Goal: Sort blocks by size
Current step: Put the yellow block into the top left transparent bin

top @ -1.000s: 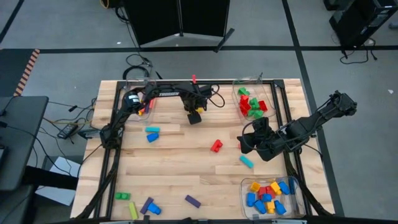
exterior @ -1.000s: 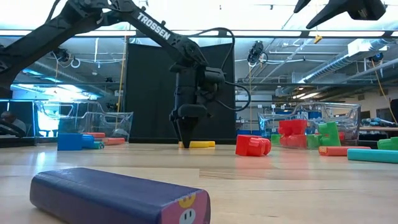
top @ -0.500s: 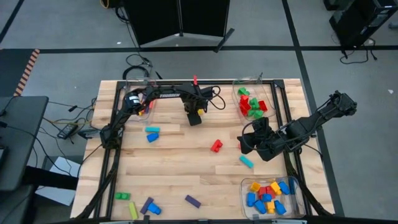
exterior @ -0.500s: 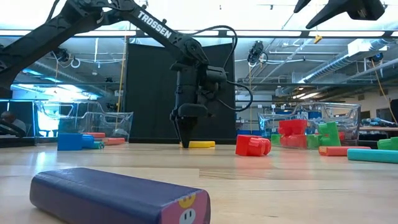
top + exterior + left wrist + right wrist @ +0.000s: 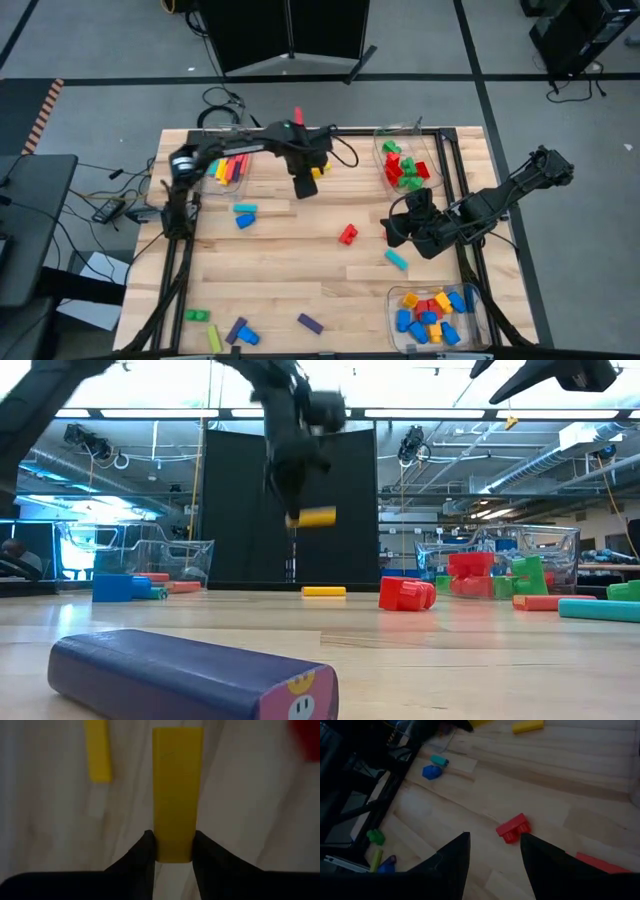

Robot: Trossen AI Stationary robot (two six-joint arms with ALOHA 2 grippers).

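Observation:
My left gripper [image 5: 291, 510] hangs over the far middle of the table, shut on a long yellow block [image 5: 312, 517] that is in the air. A second yellow block [image 5: 323, 591] lies flat on the wood below it. My right gripper [image 5: 492, 855] hovers open and empty over the table's right side, above a red block [image 5: 514, 828]. More blocks lie scattered: a blue and teal pair [image 5: 245, 215], a teal one [image 5: 397, 259], and a green, yellow, purple and blue group [image 5: 225, 330] at the near left. My left gripper pinches the yellow block between its two fingers [image 5: 145, 851] on the two long sides, right at one end [image 5: 172, 851]. The fingers come from above, pointing down. The block sticks out level from the fingertips, lifted clear of the table.
Three clear bins stand on the table: one at the far left with long bars [image 5: 228, 168], one at the far right with red and green blocks [image 5: 405, 165], one at the near right with blue and yellow blocks [image 5: 435, 312]. A purple bar [image 5: 190, 675] lies near the front edge.
My left gripper has risen straight up from the tabletop with the yellow block, which now hangs level and clear of the wood. The other yellow block has stayed on the table.

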